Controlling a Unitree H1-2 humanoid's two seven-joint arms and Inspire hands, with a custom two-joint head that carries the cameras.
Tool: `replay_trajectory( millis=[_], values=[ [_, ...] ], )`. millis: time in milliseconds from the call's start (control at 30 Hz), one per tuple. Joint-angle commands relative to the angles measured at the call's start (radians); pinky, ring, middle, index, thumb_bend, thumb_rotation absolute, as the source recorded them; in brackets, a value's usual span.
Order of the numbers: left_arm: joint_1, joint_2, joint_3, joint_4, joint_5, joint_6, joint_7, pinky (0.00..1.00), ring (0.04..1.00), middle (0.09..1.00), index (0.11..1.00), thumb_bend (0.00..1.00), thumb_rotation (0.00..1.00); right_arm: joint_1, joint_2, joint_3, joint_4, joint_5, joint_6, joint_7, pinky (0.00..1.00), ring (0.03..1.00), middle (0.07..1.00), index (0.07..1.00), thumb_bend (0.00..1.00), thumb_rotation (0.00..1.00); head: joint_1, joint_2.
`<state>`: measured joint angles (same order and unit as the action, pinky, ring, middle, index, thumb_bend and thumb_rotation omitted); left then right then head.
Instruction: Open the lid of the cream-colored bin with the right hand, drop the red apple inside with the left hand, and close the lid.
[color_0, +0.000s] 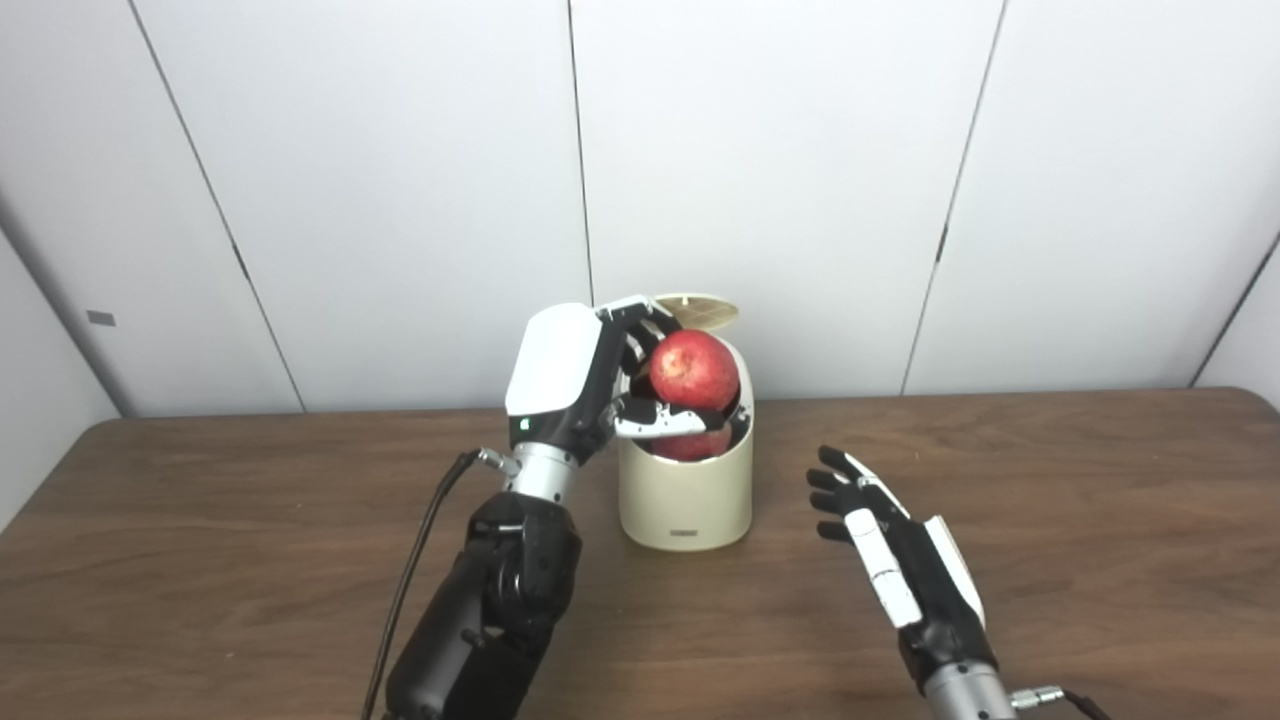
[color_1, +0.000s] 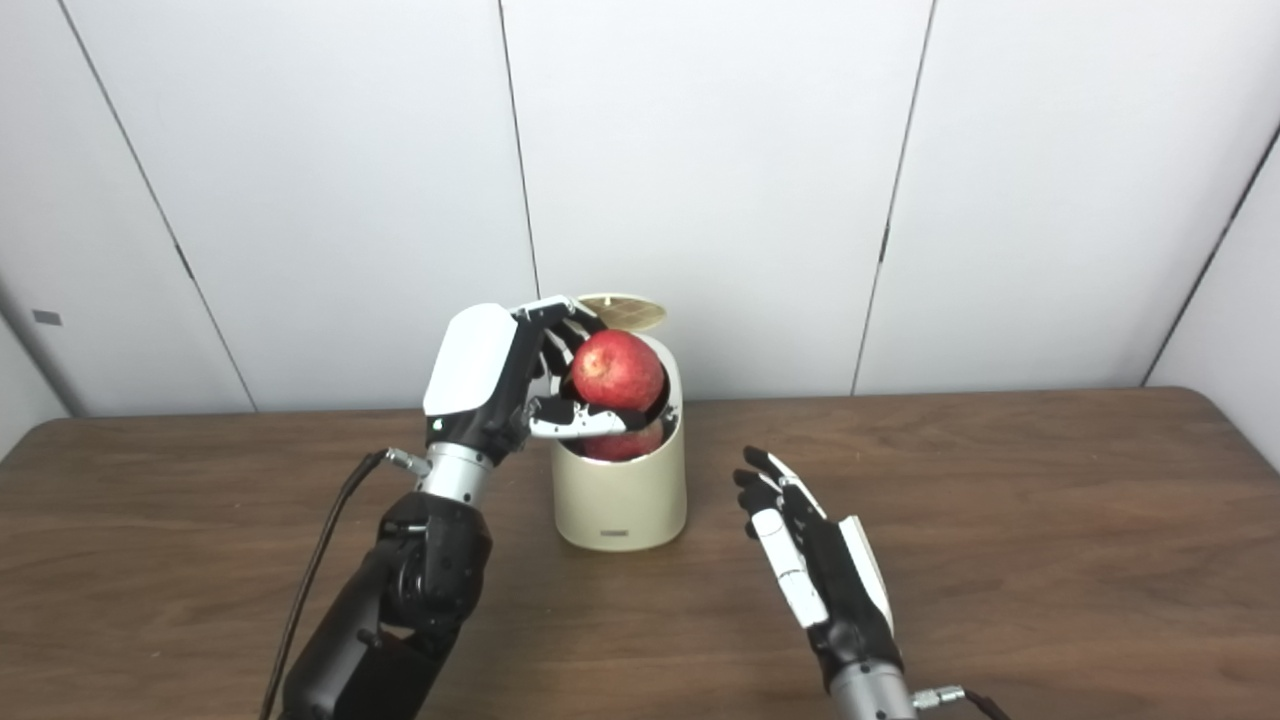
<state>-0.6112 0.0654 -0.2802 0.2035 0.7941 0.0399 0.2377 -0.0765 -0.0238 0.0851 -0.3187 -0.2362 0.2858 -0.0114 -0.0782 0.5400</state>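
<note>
Left hand (color_0: 590, 385) gripping red apple (color_0: 694, 369) over cream-colored bin (color_0: 685, 490) mouth, lid (color_0: 697, 309) standing open; advise releasing squarely centred. Right hand (color_0: 885, 545) idling empty, fingers spread, beside bin.

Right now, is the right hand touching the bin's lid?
No, the right hand rests open beside the bin, apart from the raised lid.

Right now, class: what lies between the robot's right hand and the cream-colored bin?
Only bare brown table. The open right hand waits apart from the cream-colored bin, with nothing resting in the gap. Both eye views show it.
</note>
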Motion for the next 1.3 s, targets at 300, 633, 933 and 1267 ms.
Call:
replay_trajectory(
  millis=[300, 633, 933, 1267],
  values=[
    [-0.062, 0.028, -0.025, -0.007, 0.138, 0.077, 0.032, 0.35, 0.459, 0.540, 0.483, 0.47, 0.00, -0.024, 0.003, -0.003, -0.059, 0.025, -0.012, 0.011, 0.79, 0.829, 0.831, 0.886, 0.52, 1.00, 0.014, 0.011],
    [-0.056, 0.039, -0.059, -0.015, 0.211, 0.168, 0.008, 0.36, 0.506, 0.568, 0.474, 0.47, 0.00, -0.026, -0.010, -0.003, -0.074, 0.014, 0.007, 0.017, 0.76, 0.810, 0.814, 0.876, 0.54, 1.00, 0.025, 0.019],
    [-0.054, 0.040, -0.074, -0.026, 0.217, 0.208, -0.019, 0.54, 0.624, 0.637, 0.490, 0.52, 0.04, -0.028, -0.010, -0.007, -0.079, 0.017, 0.023, 0.016, 0.77, 0.806, 0.794, 0.856, 0.55, 1.00, 0.027, 0.022],
    [-0.046, 0.039, -0.073, -0.048, 0.204, 0.229, -0.050, 0.58, 0.655, 0.678, 0.639, 1.00, 0.14, -0.032, -0.016, 0.001, -0.072, -0.005, 0.011, 0.013, 0.77, 0.805, 0.780, 0.835, 0.55, 1.00, 0.025, 0.024]
  ],
)
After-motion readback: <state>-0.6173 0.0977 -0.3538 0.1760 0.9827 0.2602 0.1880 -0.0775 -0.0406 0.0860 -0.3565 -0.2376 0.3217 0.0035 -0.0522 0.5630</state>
